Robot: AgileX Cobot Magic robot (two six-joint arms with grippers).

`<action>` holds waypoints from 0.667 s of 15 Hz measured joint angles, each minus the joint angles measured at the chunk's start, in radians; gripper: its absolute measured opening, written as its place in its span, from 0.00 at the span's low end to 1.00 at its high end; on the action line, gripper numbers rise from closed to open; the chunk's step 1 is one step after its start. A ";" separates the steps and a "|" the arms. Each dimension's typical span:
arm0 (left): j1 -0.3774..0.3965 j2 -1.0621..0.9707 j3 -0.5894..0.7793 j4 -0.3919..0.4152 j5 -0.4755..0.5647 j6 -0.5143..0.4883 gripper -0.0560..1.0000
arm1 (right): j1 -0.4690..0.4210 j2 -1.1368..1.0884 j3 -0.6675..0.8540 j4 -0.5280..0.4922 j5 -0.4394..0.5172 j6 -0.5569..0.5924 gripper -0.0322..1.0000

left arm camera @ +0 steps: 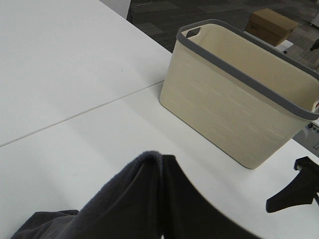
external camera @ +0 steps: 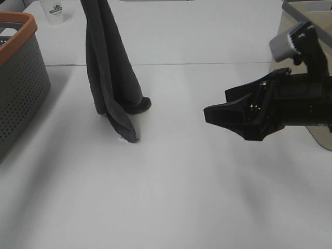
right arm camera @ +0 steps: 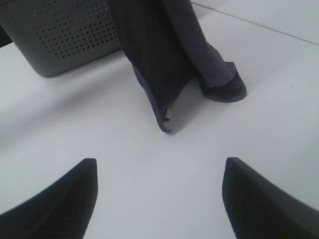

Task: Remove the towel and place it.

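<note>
The dark charcoal towel hangs in long folds from above the top edge of the exterior view. Its lower end hangs free above the white table, with a small white tag at the lowest corner. My left gripper is out of the exterior view. In the left wrist view the towel drapes over it and hides the fingers. My right gripper is open and empty, to the right of the towel and pointing at it. In the right wrist view the towel hangs ahead of the spread fingers.
A grey perforated basket with an orange rim stands at the left edge, close to the towel. A beige basket with a grey rim stands at the right, behind my right arm. A white cup is at the back left.
</note>
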 joint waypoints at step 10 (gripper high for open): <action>0.000 0.000 0.000 0.001 0.000 -0.021 0.05 | 0.344 0.387 -0.360 0.018 -0.350 0.238 0.71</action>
